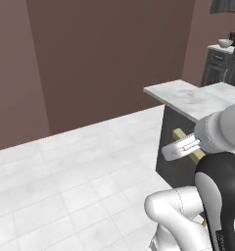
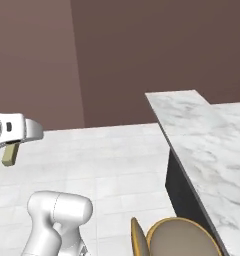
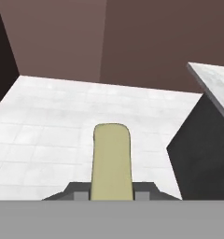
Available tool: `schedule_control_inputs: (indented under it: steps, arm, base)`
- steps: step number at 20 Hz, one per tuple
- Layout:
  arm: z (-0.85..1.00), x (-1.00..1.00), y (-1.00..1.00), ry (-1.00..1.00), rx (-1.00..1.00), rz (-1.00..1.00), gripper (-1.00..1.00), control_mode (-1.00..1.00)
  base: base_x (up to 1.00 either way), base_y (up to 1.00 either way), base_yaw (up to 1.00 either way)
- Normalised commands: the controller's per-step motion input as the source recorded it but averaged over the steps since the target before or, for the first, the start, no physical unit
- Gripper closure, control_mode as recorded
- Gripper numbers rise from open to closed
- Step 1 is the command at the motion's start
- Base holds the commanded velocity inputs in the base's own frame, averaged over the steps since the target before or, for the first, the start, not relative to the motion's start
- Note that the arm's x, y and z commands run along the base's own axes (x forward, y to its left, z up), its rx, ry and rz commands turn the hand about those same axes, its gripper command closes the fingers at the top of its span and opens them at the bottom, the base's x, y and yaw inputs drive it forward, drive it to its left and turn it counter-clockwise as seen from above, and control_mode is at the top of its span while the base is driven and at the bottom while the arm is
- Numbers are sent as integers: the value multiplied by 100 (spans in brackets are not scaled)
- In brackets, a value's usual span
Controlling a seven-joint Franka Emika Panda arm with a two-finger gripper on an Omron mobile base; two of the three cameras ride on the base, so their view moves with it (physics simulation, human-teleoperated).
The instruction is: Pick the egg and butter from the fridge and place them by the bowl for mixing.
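At the right of the left base view, the arm's gripper (image 1: 184,145) juts leftward at mid-height, clamped on the butter (image 1: 180,135), whose pale olive-yellow end pokes out above it against the dark side of a marble-topped counter (image 1: 188,98). Far off in the upper right corner, a small pale bowl (image 1: 225,43) sits on a dark cabinet (image 1: 218,66). White floor tiles (image 1: 80,171) fill the lower left, with brown walls behind.

In the right base view, the gripper (image 2: 14,145) shows at the left edge, mid-height, and the butter (image 2: 10,154) hangs from under it, tilted, over the tiled floor (image 2: 117,160). The marble counter (image 2: 207,145) runs down the right side. A round, tan-seated stool with a yellow rim (image 2: 177,240) sits at the bottom, just beside the counter's dark flank.

In the hand view, the butter (image 3: 112,161) stands up from the bottom centre, pinched between the two dark fingertips (image 3: 75,192), its rounded end pointing up over the floor (image 3: 48,121). The counter's corner (image 3: 212,84) shows at the right.
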Motion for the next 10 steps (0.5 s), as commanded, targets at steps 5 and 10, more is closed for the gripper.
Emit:
schedule_control_inputs:
  steps: [5, 10]
  arm:
    - [0, 0, 0, 0, 0, 0, 100, 100]
    - [0, 0, 0, 0, 0, 0, 100, 100]
  base:
    - [100, 0, -1]
    - [100, 0, -4]
